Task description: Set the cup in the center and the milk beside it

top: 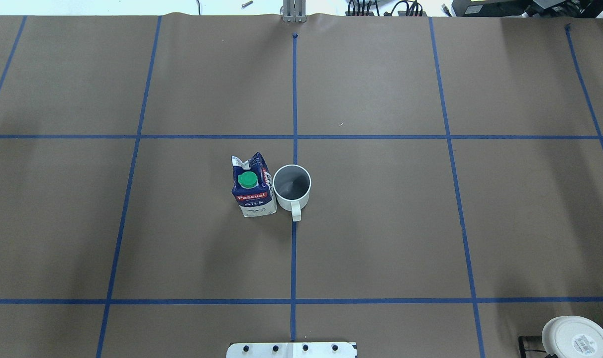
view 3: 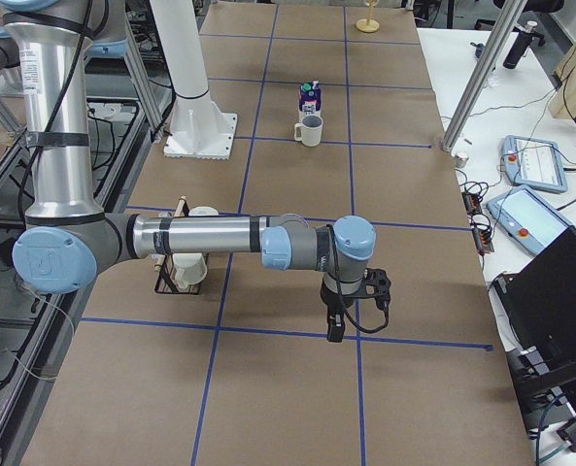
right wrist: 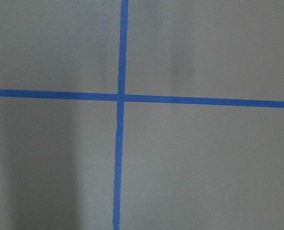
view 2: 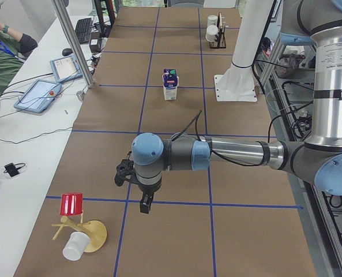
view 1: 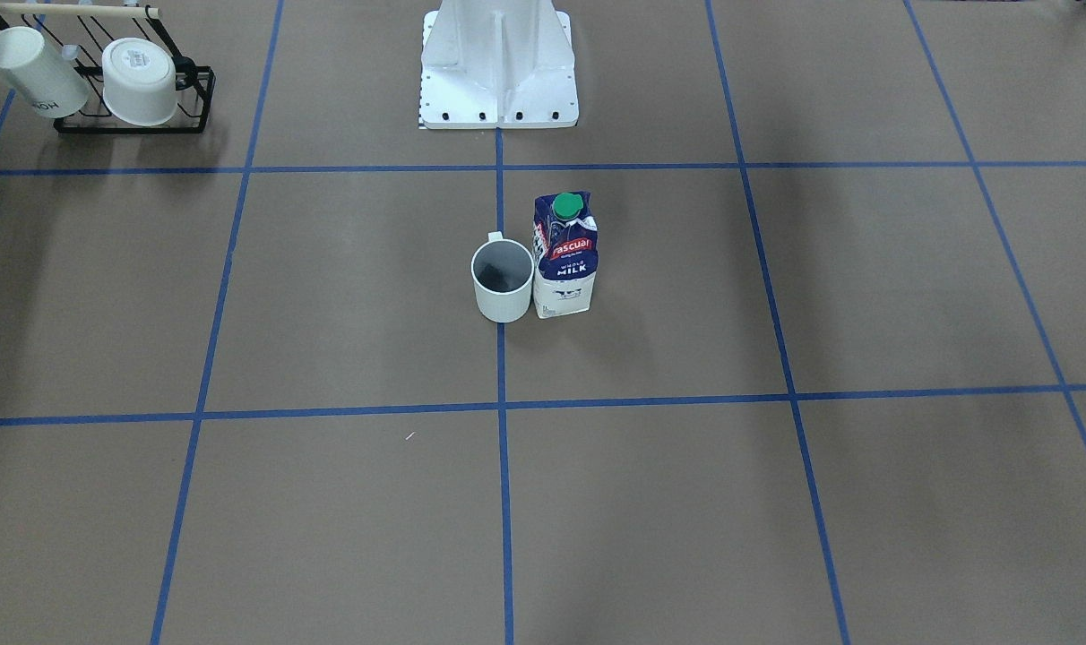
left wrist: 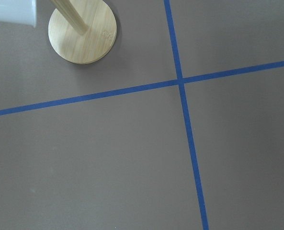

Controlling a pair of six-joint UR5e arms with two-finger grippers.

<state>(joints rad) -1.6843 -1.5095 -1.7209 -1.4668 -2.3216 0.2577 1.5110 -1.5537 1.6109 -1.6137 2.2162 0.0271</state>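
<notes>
The cup (view 1: 503, 282) stands upright on the blue tape line of the center (top: 294, 238), handle toward the robot base; it also shows in the overhead view (top: 292, 186). The milk (view 1: 564, 255) stands upright right beside it, on the robot's left side (top: 252, 186); whether they touch I cannot tell. My left gripper (view 2: 146, 205) hangs over the table far from them, seen only in the left side view. My right gripper (view 3: 334, 330) hangs far off at the other end, seen only in the right side view. I cannot tell whether either is open or shut.
A black rack (view 1: 131, 85) with two white cups stands at the robot's right end. A wooden stand (view 2: 84, 231) with a red cup (view 2: 72, 204) and a white cup (view 2: 74, 247) stands at the left end. The white robot base (view 1: 498, 63) stands behind the cup.
</notes>
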